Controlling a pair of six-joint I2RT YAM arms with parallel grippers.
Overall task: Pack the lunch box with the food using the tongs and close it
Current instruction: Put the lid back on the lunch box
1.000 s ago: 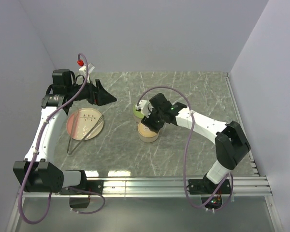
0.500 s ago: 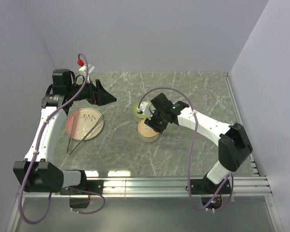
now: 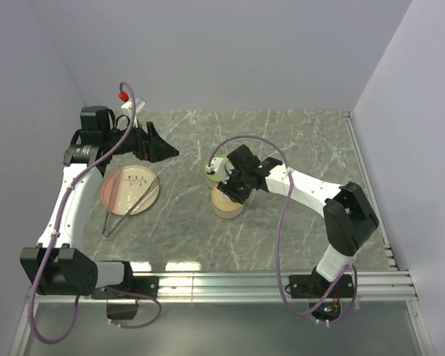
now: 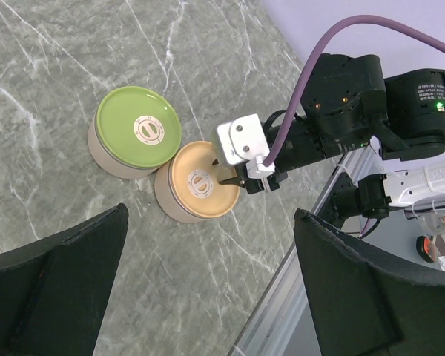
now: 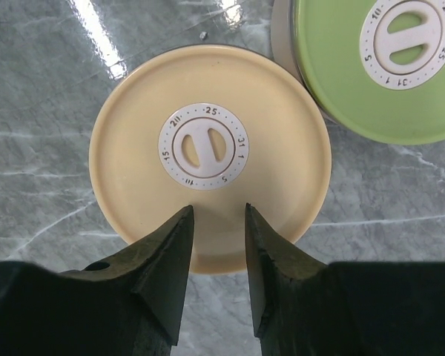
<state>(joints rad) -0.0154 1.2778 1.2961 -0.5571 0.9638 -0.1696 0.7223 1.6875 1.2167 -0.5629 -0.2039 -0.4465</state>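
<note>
**Both tins lidded, right gripper over the orange one**

At far left the left gripper (image 3: pixel 163 149) hangs above the marble table (image 3: pixel 311 141), beyond the pink plate (image 3: pixel 117 187); its jaws are spread wide with nothing between them. The tongs (image 3: pixel 133 202) lie untouched across the plate, their joined end on the table at the plate's near side, their arms in a narrow V. Toward the middle stands the lunch box, two steel tins touching or just beside each other; the green-lidded tin (image 4: pixel 139 127) is the farther and slightly the more leftward, and the orange-lidded tin (image 5: pixel 208 148) is nearer the arms. Flat lids cover both, so what is inside cannot be told. The right gripper (image 5: pixel 217 215) is poised over the right part of the orange lid, tips pointing at its white centre dial; its jaws stand a little apart and hold nothing; whether the tips touch the lid cannot be told.
</note>
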